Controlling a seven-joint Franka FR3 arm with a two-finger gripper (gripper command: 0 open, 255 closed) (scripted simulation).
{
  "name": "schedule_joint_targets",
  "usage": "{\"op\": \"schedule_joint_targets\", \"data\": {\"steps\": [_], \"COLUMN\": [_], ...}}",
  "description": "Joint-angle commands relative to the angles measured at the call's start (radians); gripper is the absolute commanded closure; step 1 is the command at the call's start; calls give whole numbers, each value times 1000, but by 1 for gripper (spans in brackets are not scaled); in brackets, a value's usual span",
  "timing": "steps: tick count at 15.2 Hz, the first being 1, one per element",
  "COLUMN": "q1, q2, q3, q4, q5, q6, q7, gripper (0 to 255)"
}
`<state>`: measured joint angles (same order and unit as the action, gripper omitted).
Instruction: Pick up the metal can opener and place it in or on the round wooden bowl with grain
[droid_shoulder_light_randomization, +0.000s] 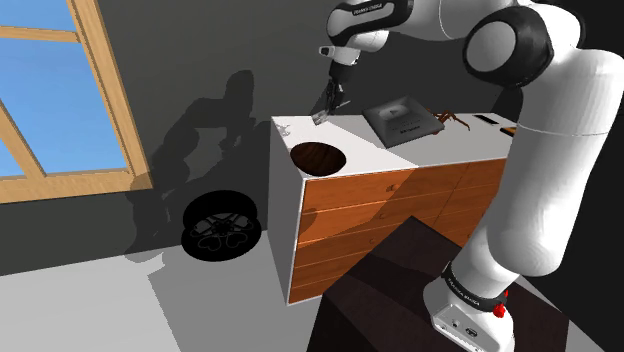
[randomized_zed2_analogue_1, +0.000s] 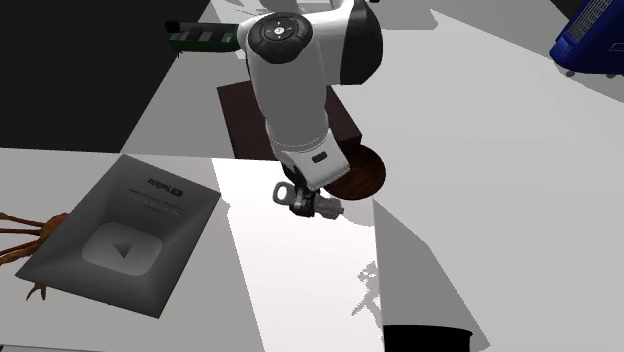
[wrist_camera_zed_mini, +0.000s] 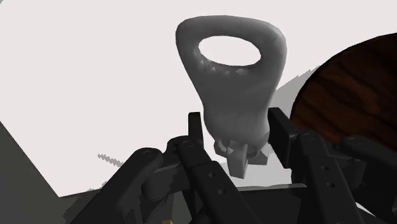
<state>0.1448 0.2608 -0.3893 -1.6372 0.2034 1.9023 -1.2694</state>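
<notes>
Home room, wood-framed window (droid_shoulder_light_randomization: 52, 95), drawer cabinet (droid_shoulder_light_randomization: 400, 215)

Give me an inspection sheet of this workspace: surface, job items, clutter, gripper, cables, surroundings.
Surface: white cabinet top over wooden drawer fronts.
Job's things: grey can opener, clasped by the gripper over the white top; dark wooden bowl at the top's near corner.
Clutter: grey plaque with a play-button mark; brown branching thing beside it.
Gripper: gripper shut on the can opener, beside the bowl.
Cables: nothing seen.
Surroundings: black wheel on the floor against the dark wall; wood-framed window; the robot's dark stand.
</notes>
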Motion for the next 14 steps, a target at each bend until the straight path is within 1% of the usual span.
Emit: {"op": "schedule_joint_targets", "data": {"steps": [1, 4, 8, 13, 14], "q1": [34, 81, 130, 180, 179], "q2": [-64, -159, -273, -400, -397], "q3": [7, 25, 62, 125, 126], "q4": [-85, -203, -338, -481, -491], "q5": [-26, -65, -111, -153, -151], "q6": [30, 68, 105, 136, 150], "q7": [39, 107, 205, 336, 334], "gripper": [255, 255, 255, 255, 255]}}
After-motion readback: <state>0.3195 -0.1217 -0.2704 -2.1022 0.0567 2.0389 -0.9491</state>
